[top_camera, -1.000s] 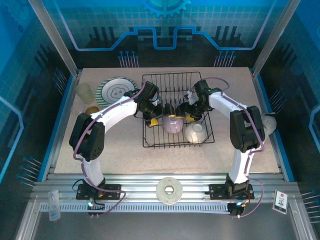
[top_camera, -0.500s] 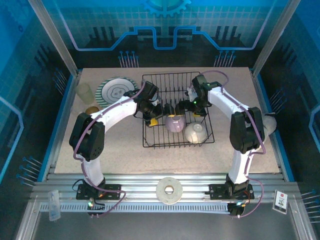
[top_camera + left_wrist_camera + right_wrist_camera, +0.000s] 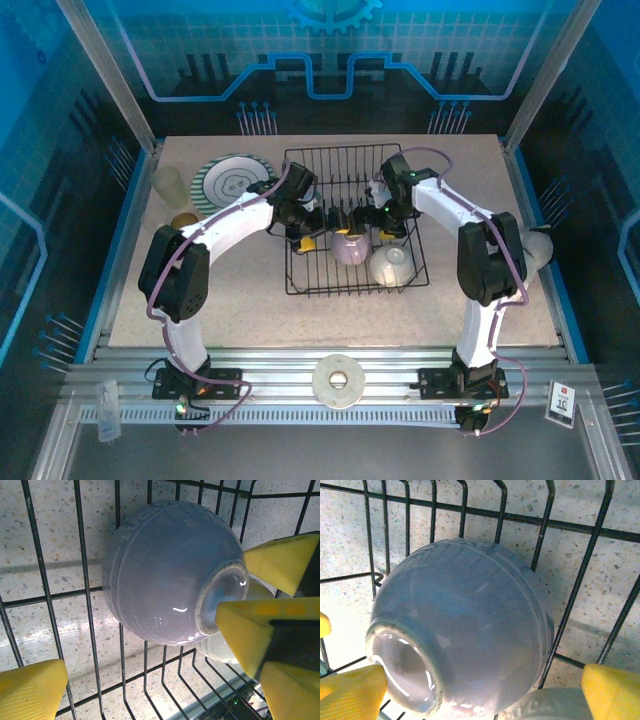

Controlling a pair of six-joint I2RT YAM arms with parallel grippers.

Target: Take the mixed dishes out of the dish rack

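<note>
The black wire dish rack (image 3: pixel 350 165) stands mid-table. In it a lavender cup (image 3: pixel 348 248) lies bottom-up beside a cream bowl (image 3: pixel 392 266). My left gripper (image 3: pixel 325 226) is open just left of the cup and my right gripper (image 3: pixel 374 222) is open just right of it. In the left wrist view the lavender cup (image 3: pixel 160 575) lies ahead of the open left gripper (image 3: pixel 160 685), on the rack wires (image 3: pixel 82 580). In the right wrist view the lavender cup (image 3: pixel 465 625) lies between the fingers (image 3: pixel 612 690) of the open right gripper (image 3: pixel 480 692), with the cream bowl (image 3: pixel 555 705) below.
On the table left of the rack are a green-and-white striped plate (image 3: pixel 233 180), a pale tumbler (image 3: pixel 168 185) and a small brown cup (image 3: pixel 183 221). A white cloth lump (image 3: pixel 540 246) lies at the right edge. A white ring disc (image 3: pixel 338 381) rests on the front rail.
The right arm's wrist has shifted slightly left and toward the back over the rack. The left arm and the dishes have not moved.
</note>
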